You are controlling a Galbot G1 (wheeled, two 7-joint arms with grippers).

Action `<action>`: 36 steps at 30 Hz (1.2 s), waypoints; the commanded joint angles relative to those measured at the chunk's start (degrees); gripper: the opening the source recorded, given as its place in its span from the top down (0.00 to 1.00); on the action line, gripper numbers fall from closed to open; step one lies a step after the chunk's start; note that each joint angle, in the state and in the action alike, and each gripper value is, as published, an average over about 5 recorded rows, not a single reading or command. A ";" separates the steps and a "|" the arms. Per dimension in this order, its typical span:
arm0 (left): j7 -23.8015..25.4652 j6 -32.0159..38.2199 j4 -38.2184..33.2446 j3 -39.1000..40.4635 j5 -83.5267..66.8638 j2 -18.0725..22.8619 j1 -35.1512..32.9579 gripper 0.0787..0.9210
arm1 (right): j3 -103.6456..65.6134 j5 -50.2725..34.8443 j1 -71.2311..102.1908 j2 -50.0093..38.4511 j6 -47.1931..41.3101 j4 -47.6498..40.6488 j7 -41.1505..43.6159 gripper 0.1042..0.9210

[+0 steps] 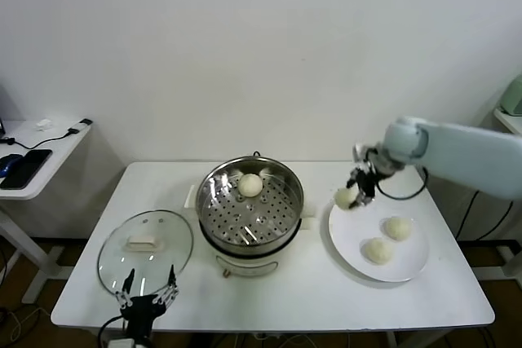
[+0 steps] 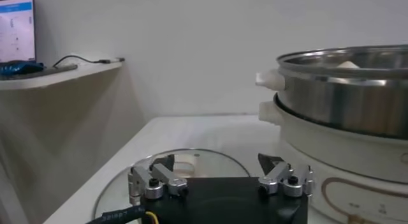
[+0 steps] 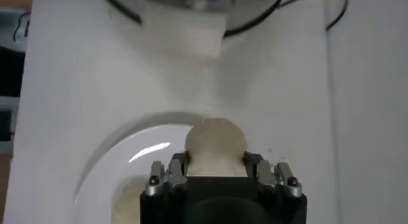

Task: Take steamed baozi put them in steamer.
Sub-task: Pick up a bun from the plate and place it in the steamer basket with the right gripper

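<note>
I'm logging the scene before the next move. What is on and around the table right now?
Buns: four, cream-white; one in the steamer, two on the plate, one in the right gripper.
Steamer: one, shiny steel on a cream base, table centre.
Plate: one, white, on the robot's right.
Glass lid: one, clear with white handle, on the robot's left.
Table: one, white.
Side shelf: one, white, far left.
Right gripper: shut on a bun above the plate's edge.
Left gripper: open, by the lid.
</note>
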State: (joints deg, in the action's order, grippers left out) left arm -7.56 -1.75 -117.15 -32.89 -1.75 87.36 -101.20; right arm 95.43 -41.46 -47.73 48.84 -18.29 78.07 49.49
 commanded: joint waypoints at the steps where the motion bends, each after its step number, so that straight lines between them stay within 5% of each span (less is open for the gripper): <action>1: 0.05 -0.31 -0.23 1.31 0.68 0.25 0.19 0.12 | 5.13 -19.62 -20.90 10.71 -4.46 10.87 -3.28 0.40; 7: -0.10 -0.04 0.14 1.87 1.03 0.37 0.35 0.12 | -0.59 -27.96 -13.66 20.89 -11.80 13.07 -12.35 0.40; 14: -0.24 0.35 -0.56 1.63 1.36 0.16 -0.67 0.12 | -5.47 -24.44 0.85 27.17 -16.65 6.88 -19.19 0.40; 23: -0.31 0.66 -0.18 1.68 1.72 0.28 -1.14 0.12 | -7.34 -18.57 11.02 34.17 -17.22 -6.51 -20.20 0.40; 36: -0.31 0.40 -0.70 1.87 1.48 0.59 -1.11 0.12 | -7.27 -14.79 15.81 37.56 -17.50 -12.39 -19.82 0.40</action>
State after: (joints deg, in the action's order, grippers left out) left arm -7.96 -1.10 -117.32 -31.15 -0.22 87.80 -102.29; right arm 88.94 -57.84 -36.57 82.59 -34.62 70.68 30.81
